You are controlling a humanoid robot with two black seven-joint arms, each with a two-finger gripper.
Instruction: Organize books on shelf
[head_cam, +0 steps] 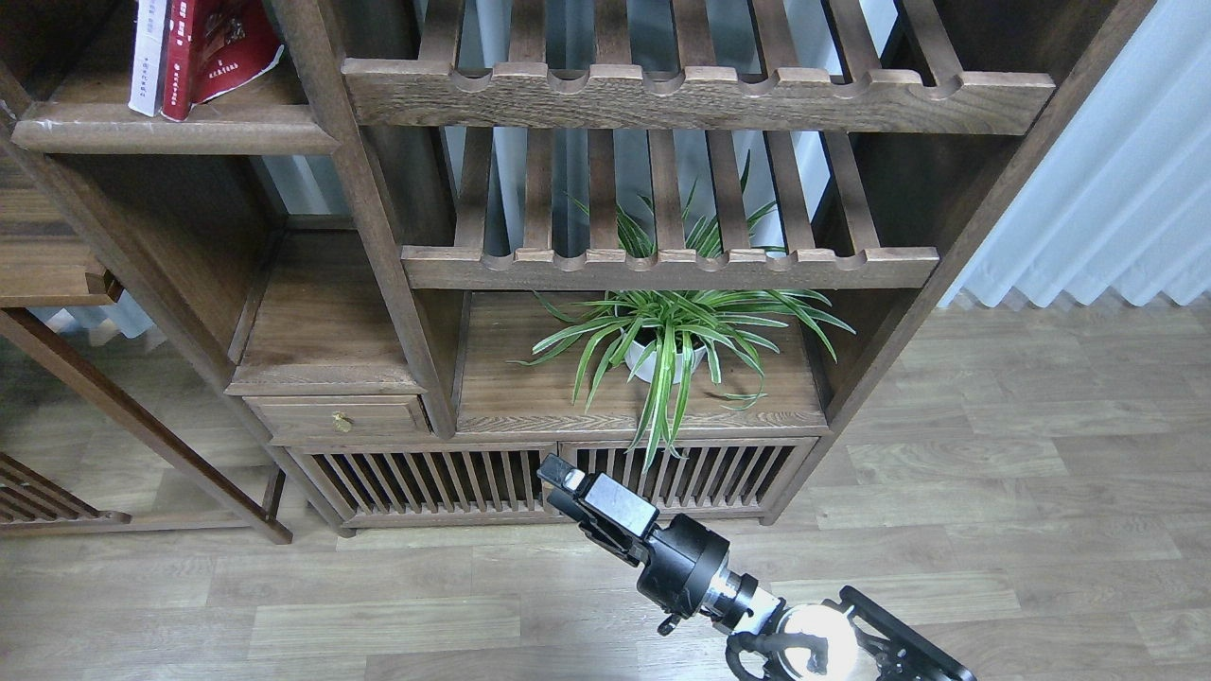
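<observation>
The books stand at the top left on the shelf [170,128], a flat dark-brown board with a rounded front edge: a white book [149,57] upright at the left, and just beside it a red book [213,52] that leans to the right, its lower cover corner curling over the board. Their tops run out of view, and whether a third book is among them cannot be told. The likely step is to put another book on the shelf, left of the white one, so the reach should stay clear of the slatted racks [695,95] and the potted plant [667,340], and come in at the white book's free left side. The right pincer [558,473] hangs low in front of the cabinet, well apart from the books, touching nothing and holding nothing; it is seen dark, and how far its fingers are parted cannot be told. The left pincer is out of view.
</observation>
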